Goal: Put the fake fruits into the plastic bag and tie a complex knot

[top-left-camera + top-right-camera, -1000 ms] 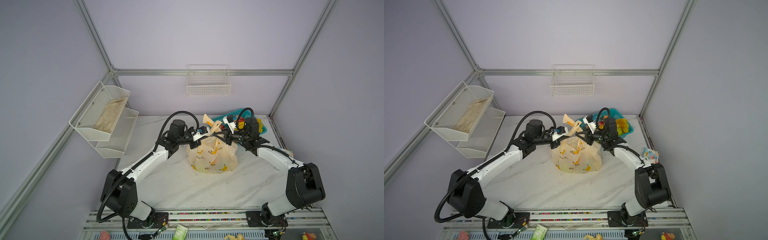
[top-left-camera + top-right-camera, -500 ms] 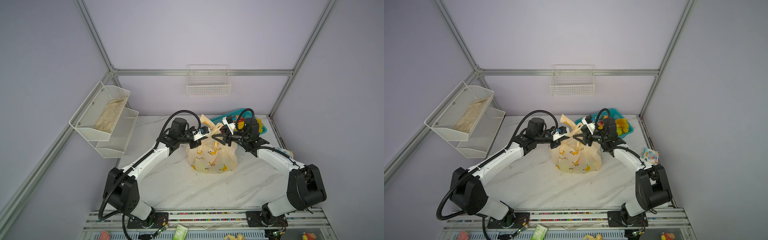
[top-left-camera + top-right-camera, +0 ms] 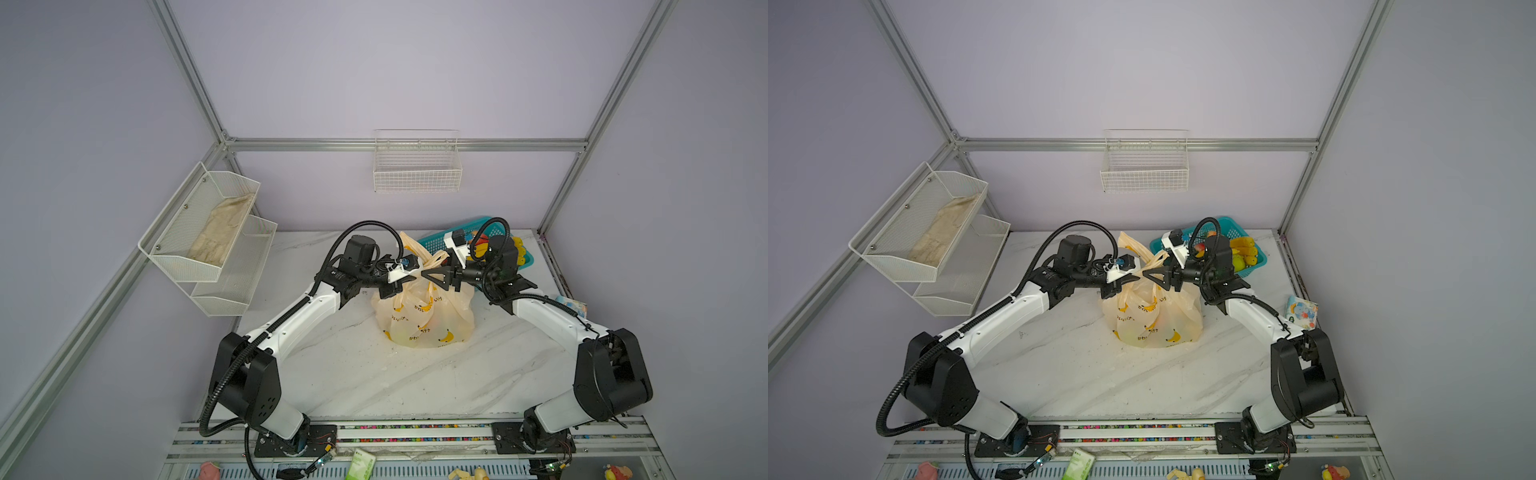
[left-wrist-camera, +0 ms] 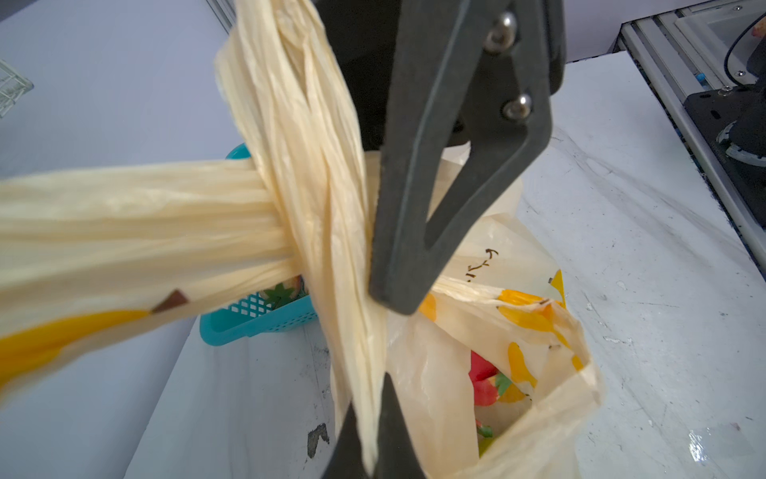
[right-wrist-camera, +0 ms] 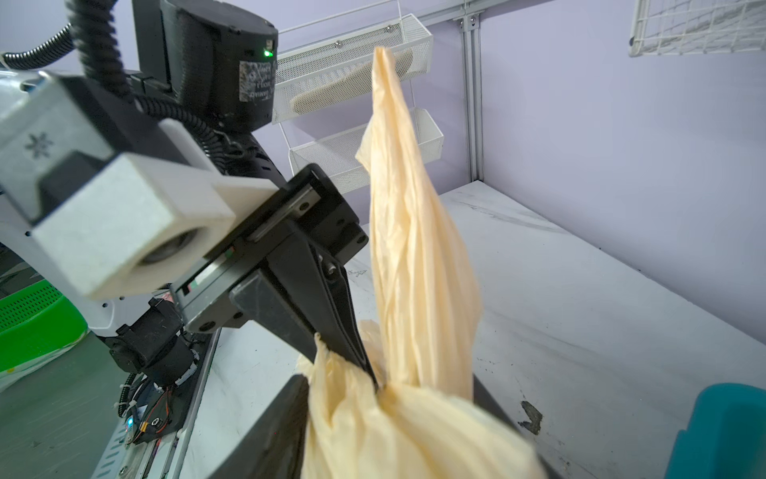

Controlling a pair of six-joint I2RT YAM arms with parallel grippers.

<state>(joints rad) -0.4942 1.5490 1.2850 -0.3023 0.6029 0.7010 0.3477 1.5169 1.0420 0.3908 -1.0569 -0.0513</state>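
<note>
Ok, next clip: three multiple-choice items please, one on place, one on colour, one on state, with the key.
1. Where is the teal mesh basket relative to the plastic bag? A) to its left B) behind it, to the right C) in front of it
2. What colour is the plastic bag's banana print? A) green B) red C) yellow
3. What state is the left tool in? A) open, holding nothing B) shut on a bag handle strip C) open inside the basket
Key: 1 B, both top views show it beyond the bag; 2 C, yellow print on the bag's side; 3 B, the right wrist view shows it clamped on the strip.
</note>
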